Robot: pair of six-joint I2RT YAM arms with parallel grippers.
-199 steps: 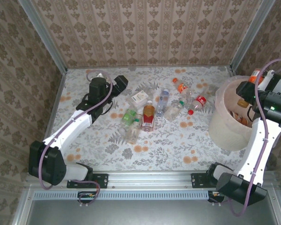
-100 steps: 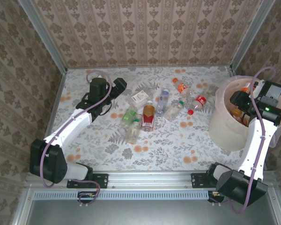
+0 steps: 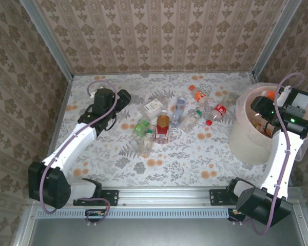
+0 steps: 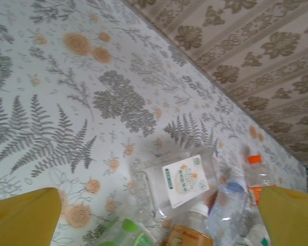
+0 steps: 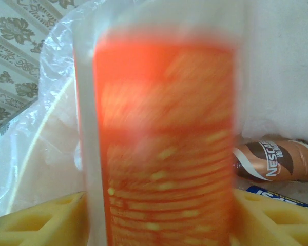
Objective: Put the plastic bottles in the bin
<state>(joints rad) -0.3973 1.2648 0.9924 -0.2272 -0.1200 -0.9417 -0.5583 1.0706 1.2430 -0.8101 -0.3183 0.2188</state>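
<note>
Though cluttered, floral tabletop (image 3: 195, 159), damask walls (image 3: 159, 36).

Fern-and-flower tablecloth (image 3: 195, 154) — damask-patterned walls (image 3: 164, 36) around it

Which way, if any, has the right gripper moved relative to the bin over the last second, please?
Yes. In the top view the right gripper has moved left and nearer, staying over the mouth of the bin.
</note>
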